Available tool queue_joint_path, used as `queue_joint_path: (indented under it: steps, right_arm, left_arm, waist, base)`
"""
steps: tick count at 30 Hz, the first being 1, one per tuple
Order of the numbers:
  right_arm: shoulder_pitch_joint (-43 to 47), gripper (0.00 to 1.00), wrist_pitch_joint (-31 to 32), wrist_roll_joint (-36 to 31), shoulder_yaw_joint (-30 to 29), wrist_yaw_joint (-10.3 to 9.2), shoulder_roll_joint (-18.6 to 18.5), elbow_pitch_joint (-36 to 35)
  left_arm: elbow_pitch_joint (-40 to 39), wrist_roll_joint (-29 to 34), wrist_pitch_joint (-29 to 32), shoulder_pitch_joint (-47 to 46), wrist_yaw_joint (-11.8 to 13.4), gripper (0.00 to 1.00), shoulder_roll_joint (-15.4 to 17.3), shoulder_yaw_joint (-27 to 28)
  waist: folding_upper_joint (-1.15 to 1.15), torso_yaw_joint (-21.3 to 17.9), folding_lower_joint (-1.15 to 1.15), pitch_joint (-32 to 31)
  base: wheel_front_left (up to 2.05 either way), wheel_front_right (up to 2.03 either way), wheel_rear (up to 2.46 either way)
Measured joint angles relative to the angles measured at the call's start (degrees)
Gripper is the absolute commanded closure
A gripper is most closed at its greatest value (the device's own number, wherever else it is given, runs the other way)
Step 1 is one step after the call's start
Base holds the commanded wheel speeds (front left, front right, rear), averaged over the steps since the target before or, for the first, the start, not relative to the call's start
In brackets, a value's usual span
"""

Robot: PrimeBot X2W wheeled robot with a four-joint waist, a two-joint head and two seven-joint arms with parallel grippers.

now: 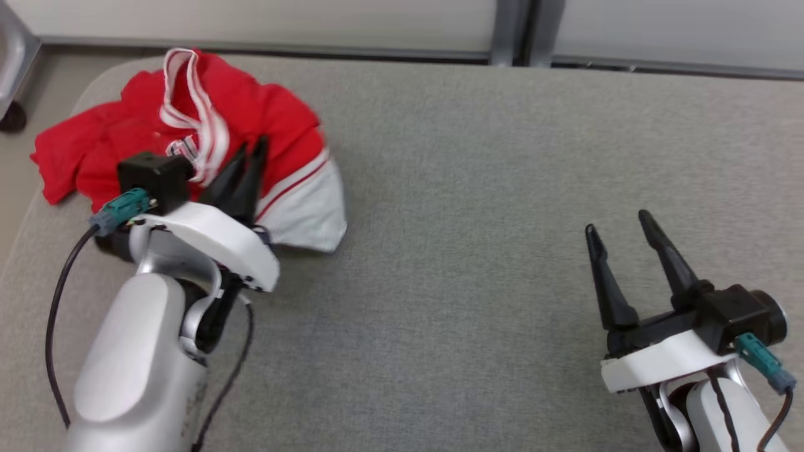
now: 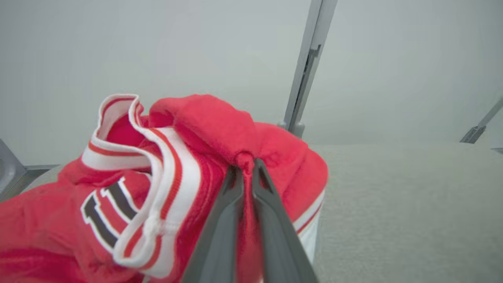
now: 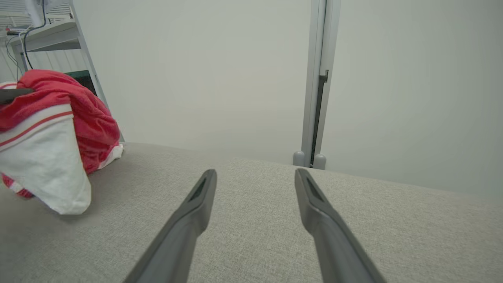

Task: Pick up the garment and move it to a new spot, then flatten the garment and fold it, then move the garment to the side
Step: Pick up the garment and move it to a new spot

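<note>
Grey woven-fabric tabletop (image 1: pixel 477 188) spans foreground. Grey metal upright post (image 1: pixel 512 31) at 12 o'clock, between pale wall panels (image 1: pixel 251 19). Small black caster wheel (image 1: pixel 12 117) at 10 o'clock on beige floor (image 1: pixel 44 81).

The red garment (image 2: pixel 275 149) bears black, white-edged lettering (image 2: pixel 98 220), too crumpled and folded to read.

L fingers (image 2: pixel 220 236) pinched together | R fingers (image 3: pixel 188 220) spread wide

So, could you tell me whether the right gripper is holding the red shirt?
No, the right gripper is open over the grey table, well apart from the shirt.
</note>
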Motion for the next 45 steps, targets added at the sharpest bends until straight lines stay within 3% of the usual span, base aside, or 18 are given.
queue_joint_path:
  steps: [7, 12, 13, 19, 23, 28, 30, 31, 37, 45]
  right_arm:
    - [0.84, 0.00, 0.00, 0.05, 0.10, 0.00, 1.27, -0.30]
    - [0.98, 0.00, 0.00, 0.31, -0.64, 0.00, 1.98, -0.63]
    - [1.16, 0.00, 0.00, 0.52, -0.98, 0.00, 2.35, -0.67]
    - [2.55, 0.00, -0.01, 0.69, -2.32, 0.00, 3.43, -0.90]
    - [3.64, 0.00, 0.00, 1.02, -3.38, 0.00, 3.83, -0.94]
    - [5.10, 0.00, -0.01, 1.01, -3.68, 0.00, 4.06, -0.76]
    - [5.40, 0.00, -0.01, 0.91, -3.65, 0.00, 4.10, -0.78]
    - [5.52, 0.00, -0.01, 0.81, -3.71, 0.00, 4.16, -0.79]
    - [5.70, 0.00, 0.00, -0.32, -4.72, 0.00, 3.63, -1.83]
    - [6.43, 0.00, -0.01, -1.70, -5.78, 0.00, 0.77, -3.81]
  left_arm:
    - [-26.02, -3.23, 7.89, 5.50, 0.27, 1.00, -2.48, -5.33]
    - [-34.93, -6.98, 11.62, 6.60, 1.44, 1.00, -5.24, -9.81]
    - [-35.91, -7.78, 11.98, 6.59, 2.27, 1.00, -5.77, -11.22]
    - [-25.93, -6.95, 11.89, 6.69, 4.13, 1.00, -5.05, -11.59]
    - [-11.16, -3.41, 7.43, 6.73, 3.38, 1.00, -1.88, -11.48]
    - [5.41, -2.68, -0.96, 6.33, 2.70, 1.00, -2.12, -10.93]
    - [8.99, -2.08, -4.83, 5.59, 2.58, 0.47, -2.60, -11.14]
    - [10.24, -2.10, -6.73, 5.41, 2.58, 0.00, -2.99, -11.00]
    - [10.26, -0.70, -16.58, 7.15, 4.08, 0.00, -3.80, -10.55]
    - [-1.49, 0.08, -18.47, 18.90, 7.98, 0.00, -3.11, -4.47]
  waist:
    - [0.00, -5.99, 0.00, -3.58]
    - [0.00, -12.53, 0.00, -4.49]
    - [0.00, -15.42, 0.00, -4.59]
    - [0.00, -24.36, 0.00, -4.41]
    - [0.00, -29.71, 0.00, -3.88]
    - [0.00, -33.95, 0.00, -3.16]
    - [0.00, -34.16, 0.00, -3.06]
    - [0.00, -33.91, 0.00, -3.09]
    - [0.00, -30.14, 0.00, -4.46]
    - [0.00, -23.19, 0.00, -7.14]
  base:
    - [0.00, 0.00, 0.00]
    - [0.00, 0.00, 0.00]
    - [0.00, 0.00, 0.00]
    - [0.00, 0.00, 0.00]
    - [0.00, 0.00, 0.00]
    - [0.00, 0.00, 0.00]
    - [0.00, 0.00, 0.00]
    - [0.00, 0.00, 0.00]
    - [0.00, 0.00, 0.00]
    - [0.00, 0.00, 0.00]
